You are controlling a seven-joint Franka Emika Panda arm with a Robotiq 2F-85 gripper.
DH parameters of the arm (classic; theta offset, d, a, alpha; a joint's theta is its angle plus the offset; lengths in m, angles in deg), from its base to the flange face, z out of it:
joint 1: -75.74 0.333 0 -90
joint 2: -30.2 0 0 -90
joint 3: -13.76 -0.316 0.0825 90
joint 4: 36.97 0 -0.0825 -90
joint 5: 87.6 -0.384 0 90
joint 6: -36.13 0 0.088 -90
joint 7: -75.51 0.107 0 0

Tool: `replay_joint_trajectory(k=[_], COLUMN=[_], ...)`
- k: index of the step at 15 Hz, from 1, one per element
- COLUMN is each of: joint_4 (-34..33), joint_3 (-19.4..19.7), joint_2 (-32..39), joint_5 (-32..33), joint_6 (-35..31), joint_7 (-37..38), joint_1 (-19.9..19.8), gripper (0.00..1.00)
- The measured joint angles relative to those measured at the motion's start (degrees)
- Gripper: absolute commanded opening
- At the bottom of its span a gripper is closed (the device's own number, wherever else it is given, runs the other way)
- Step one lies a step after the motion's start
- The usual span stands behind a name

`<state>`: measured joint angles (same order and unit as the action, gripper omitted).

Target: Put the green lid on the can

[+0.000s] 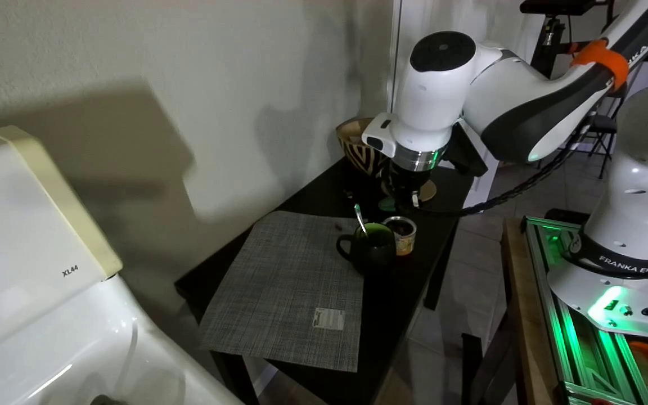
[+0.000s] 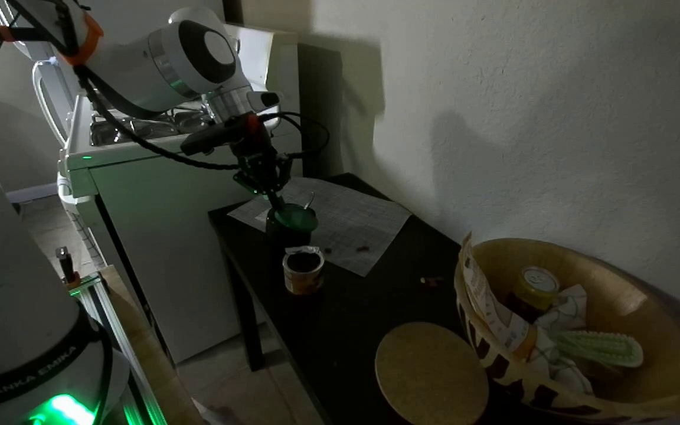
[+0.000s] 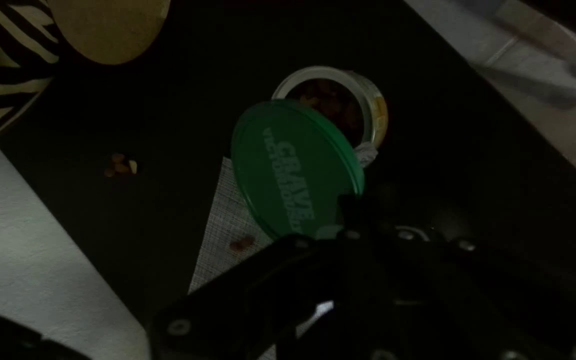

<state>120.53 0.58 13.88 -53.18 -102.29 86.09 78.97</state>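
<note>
The green lid (image 3: 288, 165) is round with pale lettering and is held at its edge, tilted. My gripper (image 3: 350, 207) is shut on its rim; the fingertips are dark and partly lost in shadow. The lid also shows in both exterior views (image 1: 387, 204) (image 2: 296, 218), with the gripper (image 2: 275, 202) above it. The can (image 3: 379, 112) is small, open and upright on the dark table, with brown pieces inside. In the wrist view the lid covers part of the can's opening. The can also shows in both exterior views (image 1: 405, 243) (image 2: 303, 280). The lid is apart from the can's rim.
A dark mug (image 1: 372, 253) with a spoon (image 1: 360, 219) stands right beside the can. A grey placemat (image 1: 290, 287) lies under part of it. A wooden bowl (image 2: 493, 360) with items and a round tan disc (image 2: 431, 372) are at the table's other end. Small brown bits (image 3: 120, 165) lie about.
</note>
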Motion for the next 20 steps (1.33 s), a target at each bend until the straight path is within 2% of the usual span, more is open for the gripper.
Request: replay_joint_trajectory(k=[3, 9, 13, 20], joint_4=[0.0, 0.1, 0.1, 0.1], joint_3=[0.1, 2.2, 4.2, 7.5], joint_2=[0.1, 3.2, 6.4, 12.0], joint_5=[-0.9, 0.3, 5.5, 18.4], joint_6=[2.1, 0.2, -4.2, -12.0], joint_7=[0.3, 0.3, 0.3, 3.4], joint_1=[0.1, -0.8, -2.3, -4.0], gripper=[0.01, 0.01, 0.01, 0.01])
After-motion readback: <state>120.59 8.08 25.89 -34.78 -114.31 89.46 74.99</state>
